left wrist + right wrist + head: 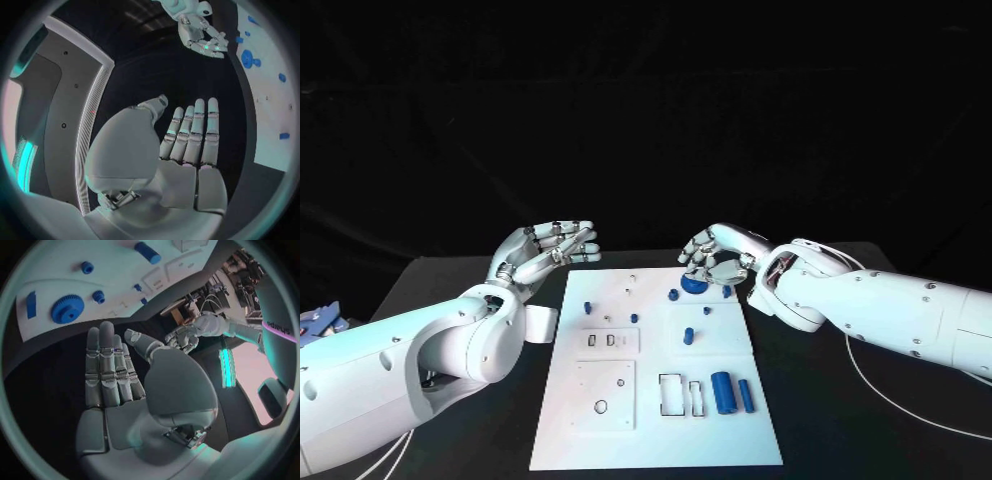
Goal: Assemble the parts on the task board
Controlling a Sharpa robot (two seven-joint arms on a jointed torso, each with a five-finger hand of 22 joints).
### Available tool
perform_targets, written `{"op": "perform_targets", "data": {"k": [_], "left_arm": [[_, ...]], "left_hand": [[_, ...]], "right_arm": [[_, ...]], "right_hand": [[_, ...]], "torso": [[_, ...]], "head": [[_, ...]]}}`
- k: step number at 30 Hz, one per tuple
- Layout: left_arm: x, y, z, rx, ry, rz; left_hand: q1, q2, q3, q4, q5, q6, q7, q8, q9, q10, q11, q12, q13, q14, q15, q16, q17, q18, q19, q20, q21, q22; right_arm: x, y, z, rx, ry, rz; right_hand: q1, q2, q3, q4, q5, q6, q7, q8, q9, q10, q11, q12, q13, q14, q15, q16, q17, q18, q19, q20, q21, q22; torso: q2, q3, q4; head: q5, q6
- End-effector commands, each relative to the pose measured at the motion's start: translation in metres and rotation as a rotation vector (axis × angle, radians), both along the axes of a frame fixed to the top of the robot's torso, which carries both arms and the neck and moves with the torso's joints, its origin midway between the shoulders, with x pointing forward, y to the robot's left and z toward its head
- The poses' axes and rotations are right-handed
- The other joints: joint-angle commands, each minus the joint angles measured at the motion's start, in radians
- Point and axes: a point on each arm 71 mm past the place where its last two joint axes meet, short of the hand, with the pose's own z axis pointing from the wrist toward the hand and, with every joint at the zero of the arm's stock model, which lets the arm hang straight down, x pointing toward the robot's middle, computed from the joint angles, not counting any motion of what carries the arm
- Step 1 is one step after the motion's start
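Fingers of both hands are part bent and close together, holding nothing: the right hand (pixel 720 259) hovers over the blue gear (pixel 694 284) at the task board (pixel 581 430)'s far edge, the left hand (pixel 545 250) just off its far left corner. The gear looks rigid, light and slick; I'd pinch its toothed rim. Cylinders (pixel 723 392) lie beside the near recesses.

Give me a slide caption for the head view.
Both hands, left hand and right hand, hover part open at the task board's far end.
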Motion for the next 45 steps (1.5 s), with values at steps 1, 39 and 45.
{"op": "perform_targets", "data": {"k": [1,39,45], "left_arm": [[-0.004,-0.004,0.003,-0.013,0.001,-0.044],[-0.011,-0.007,0.005,-0.031,0.014,-0.071],[-0.011,-0.007,0.005,-0.031,0.016,-0.072]], "left_hand": [[-0.009,0.0,0.006,-0.003,-0.006,0.006,0.032,-0.001,0.0,0.006,-0.001,-0.006,0.001,0.009,0.001,0.006,0.003,0.01,0.009,-0.002,0.009,0.004],[-0.016,-0.002,0.013,-0.01,-0.006,0.008,0.03,-0.002,0.0,0.009,-0.002,-0.011,0.001,0.01,-0.001,0.01,0.009,0.009,0.025,-0.009,0.033,0.015],[-0.017,-0.002,0.014,-0.011,-0.006,0.008,0.031,-0.003,0.0,0.009,-0.002,-0.012,0.0,0.01,-0.001,0.01,0.009,0.009,0.025,-0.009,0.034,0.016]], "right_arm": [[0.001,0.005,-0.003,-0.208,-0.046,0.008],[0.002,0.033,-0.002,-0.423,-0.124,0.036],[0.002,0.034,-0.002,-0.42,-0.123,0.033]], "right_hand": [[-0.003,-0.013,0.007,0.01,-0.006,-0.004,-0.004,-0.012,0.011,-0.004,-0.001,-0.008,0.009,0.017,-0.005,0.091,0.069,0.011,0.021,-0.008,0.051,0.035],[-0.005,-0.033,0.045,0.072,-0.025,-0.014,-0.013,-0.02,0.083,-0.121,0.001,0.09,0.054,0.16,0.0,0.747,0.702,-0.05,0.282,-0.011,0.465,0.534],[-0.002,-0.019,0.063,0.083,-0.035,0.002,-0.019,-0.01,0.094,-0.102,-0.006,0.106,0.059,0.164,-0.006,0.771,0.729,-0.056,0.298,-0.014,0.495,0.576]], "torso": [[0.025,0.0044,0.0042],[0.092,0.0181,0.0249],[0.096,0.0201,0.0262]], "head": [[-0.006,0.005],[-0.022,0.017],[-0.022,0.017]]}}
